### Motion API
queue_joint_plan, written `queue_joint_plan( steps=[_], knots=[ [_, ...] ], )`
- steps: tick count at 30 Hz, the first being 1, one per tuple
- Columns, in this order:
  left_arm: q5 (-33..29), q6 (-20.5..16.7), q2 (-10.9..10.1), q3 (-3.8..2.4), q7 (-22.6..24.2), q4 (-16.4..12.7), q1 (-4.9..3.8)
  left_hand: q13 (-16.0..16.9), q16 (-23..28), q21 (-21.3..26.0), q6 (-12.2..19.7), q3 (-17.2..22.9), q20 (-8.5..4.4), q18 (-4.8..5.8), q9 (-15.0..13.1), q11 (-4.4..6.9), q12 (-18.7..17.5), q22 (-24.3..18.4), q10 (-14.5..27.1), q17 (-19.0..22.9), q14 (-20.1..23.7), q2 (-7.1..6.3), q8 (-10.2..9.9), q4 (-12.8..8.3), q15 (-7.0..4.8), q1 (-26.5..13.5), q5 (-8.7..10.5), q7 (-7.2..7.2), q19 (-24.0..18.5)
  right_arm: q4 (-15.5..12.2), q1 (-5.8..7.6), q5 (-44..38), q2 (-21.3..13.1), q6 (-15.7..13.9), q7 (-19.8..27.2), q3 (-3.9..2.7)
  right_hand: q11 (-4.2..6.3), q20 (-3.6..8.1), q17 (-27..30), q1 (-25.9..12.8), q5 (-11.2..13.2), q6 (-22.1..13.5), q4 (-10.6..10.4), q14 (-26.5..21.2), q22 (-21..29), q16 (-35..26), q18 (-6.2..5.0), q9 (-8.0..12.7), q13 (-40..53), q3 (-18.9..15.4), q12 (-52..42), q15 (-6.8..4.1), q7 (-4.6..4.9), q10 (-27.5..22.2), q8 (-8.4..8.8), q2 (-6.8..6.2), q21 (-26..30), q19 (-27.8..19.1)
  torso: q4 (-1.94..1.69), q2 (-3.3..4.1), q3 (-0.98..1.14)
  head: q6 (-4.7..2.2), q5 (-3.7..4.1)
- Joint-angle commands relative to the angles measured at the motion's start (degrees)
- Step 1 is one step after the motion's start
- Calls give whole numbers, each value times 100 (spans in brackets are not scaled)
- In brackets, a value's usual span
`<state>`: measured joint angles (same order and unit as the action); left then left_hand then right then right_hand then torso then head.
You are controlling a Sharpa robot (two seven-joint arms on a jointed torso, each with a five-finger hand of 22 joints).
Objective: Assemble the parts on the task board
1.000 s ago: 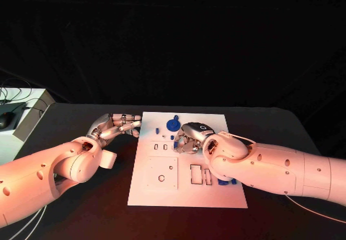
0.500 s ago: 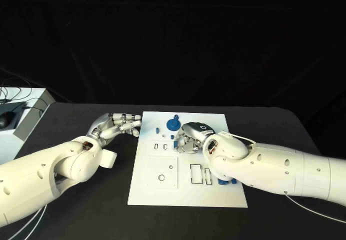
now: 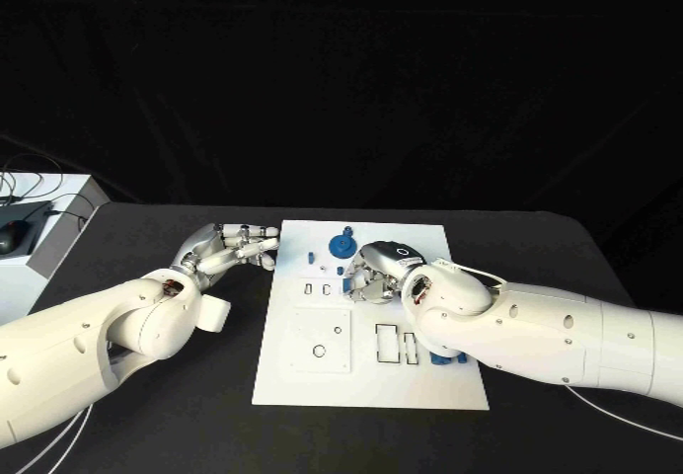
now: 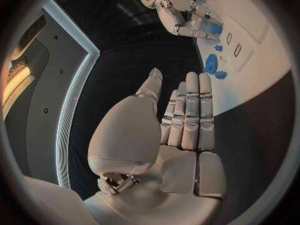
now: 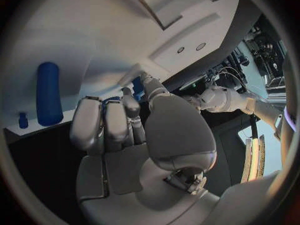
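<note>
Right hand point(image 3: 377, 275) down low over the far half of the task board point(image 3: 370, 390), fingers point(image 5: 103, 122) curled in tight with a small blue part point(image 4: 215, 29) pinched at the tips, a sliver of blue peeking out between them. Part poised just right of the pair of small slots point(image 3: 316, 289); impossible to tell whether touching the board yet or a shade above it.

Left hand point(image 3: 228, 247) parked in the air just beside the board's far left edge, fingers point(image 4: 187, 110) straight and side by side, thumb out, nothing held. Looks to be steadying the board or simply waiting; hard to say which.

Elsewhere on the board: round blue part point(image 3: 341, 244) at the far end, just beyond the right hand, and a small blue peg point(image 3: 311, 258) to its left. More blue pieces point(image 3: 448, 358) on the near right, half tucked under the right forearm. Larger rectangular openings point(image 3: 387, 342) in the middle, unfilled.

Reads as an insertion step, early in the job by the look of it, with most parts loose and most openings bare. Next up, in all likelihood: lining the pinched part over its seat, squaring it up, then pressing straight down. Fine alignment needed, little room for tilt, and care called for to avoid knocking the round part close behind the knuckles
</note>
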<state>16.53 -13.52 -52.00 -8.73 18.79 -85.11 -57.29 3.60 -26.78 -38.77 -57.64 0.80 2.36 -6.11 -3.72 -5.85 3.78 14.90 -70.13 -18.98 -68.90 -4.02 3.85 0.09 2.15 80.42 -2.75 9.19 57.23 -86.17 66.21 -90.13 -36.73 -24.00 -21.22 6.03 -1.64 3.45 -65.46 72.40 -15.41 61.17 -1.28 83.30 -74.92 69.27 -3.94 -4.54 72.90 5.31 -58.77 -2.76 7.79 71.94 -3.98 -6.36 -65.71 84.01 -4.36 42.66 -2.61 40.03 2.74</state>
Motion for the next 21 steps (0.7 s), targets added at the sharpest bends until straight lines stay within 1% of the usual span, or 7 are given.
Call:
queue_joint_plan(
  steps=[1, 6, 9, 10, 14, 18, 21],
  knots=[
    [27, 70, 13, -4, 18, -4, 7, 0, -19, 4, 3, -5, 15, 34, 3, 6, 2, 7, 32, 7, 21, 35, -15, -21, 21, 3, -13, 25, -1, -32, -7, -46, -23, -117, 60, 2, -3, -27, -2, -16, 32, -54, -25, -3, -919, -14, -86, -3, -16, -8, 29, 30, -4, -62, 17, -70, 17, 287, -4, 3, -1, -5, 0],
    [31, 71, 14, -4, 20, 2, 9, 0, -19, 3, 8, -4, 17, 36, 3, 4, 2, 8, 37, 7, 28, 30, -16, -25, 23, 4, -13, 27, -8, -89, -12, -8, -78, -217, 156, 2, -33, -50, -16, -34, 86, -174, -131, -5, -920, -10, -92, -4, -96, -5, 41, 55, 27, -128, 17, -221, 17, 285, -7, 1, -1, -5, -4],
    [54, 91, 14, -4, 16, 11, 10, 0, -16, 5, 12, -5, 19, 38, 3, 4, 2, 8, 40, 8, 40, 21, -16, -29, 26, 6, -13, 22, -16, -131, -16, 65, -125, -331, 269, 2, -85, -76, -25, -30, 187, -415, -196, -11, -917, -8, -101, 25, -145, 13, 74, 92, 98, -204, 27, -345, 33, 278, -2, 1, -2, -8, -11],
    [77, 90, 15, -4, 6, 14, 10, -1, -14, 8, 17, -12, 21, 41, 3, 3, 0, 7, 47, 9, 48, 6, -17, -30, 29, 1, -13, 16, -24, -150, -18, 89, -147, -389, 313, 2, -112, -94, -35, -8, 264, -552, -289, -12, -920, -1, -105, 31, -179, 58, 91, 114, 141, -239, 24, -449, 25, 278, 1, 0, -2, -11, -13],
    [195, 72, 21, -4, -67, 27, 11, 1, -5, 31, 27, -57, 38, 57, 2, 3, -2, -2, 75, 12, 92, -80, -15, -6, 46, -70, -12, -20, -64, -270, -24, 202, -281, -677, 514, -1, -150, -137, -41, 120, 334, -697, -645, -20, -919, -2, -127, 17, -296, 40, 66, 146, 187, -320, 31, -645, 30, 276, 8, -1, 4, -17, -17],
    [329, 51, 35, -4, -176, 34, 11, 74, -45, 25, 6, -74, 29, 59, 0, 145, 224, 1, -383, -7, 65, -117, -11, 45, -15, -141, -15, -85, -50, -418, -24, 317, -459, -896, 660, -23, -160, -149, -53, 217, 341, -752, -793, -18, -919, 8, -135, 14, -377, 3, 12, 156, 201, -358, 38, -700, 29, 275, 14, -9, 6, -41, -21],
    [442, -8, 45, -4, -310, 29, 10, 154, -247, -71, -75, -114, -33, 57, -8, 240, 437, 50, -697, -117, -125, -184, 12, 140, -99, -273, -23, -96, 78, -532, -13, 440, -616, -1055, 799, -47, -158, -151, -58, 220, 348, -734, -806, -17, -923, 13, -133, 8, -390, 0, -2, 153, 198, -356, 35, -702, 13, 278, 26, -16, 13, -61, -36]
  ],
)
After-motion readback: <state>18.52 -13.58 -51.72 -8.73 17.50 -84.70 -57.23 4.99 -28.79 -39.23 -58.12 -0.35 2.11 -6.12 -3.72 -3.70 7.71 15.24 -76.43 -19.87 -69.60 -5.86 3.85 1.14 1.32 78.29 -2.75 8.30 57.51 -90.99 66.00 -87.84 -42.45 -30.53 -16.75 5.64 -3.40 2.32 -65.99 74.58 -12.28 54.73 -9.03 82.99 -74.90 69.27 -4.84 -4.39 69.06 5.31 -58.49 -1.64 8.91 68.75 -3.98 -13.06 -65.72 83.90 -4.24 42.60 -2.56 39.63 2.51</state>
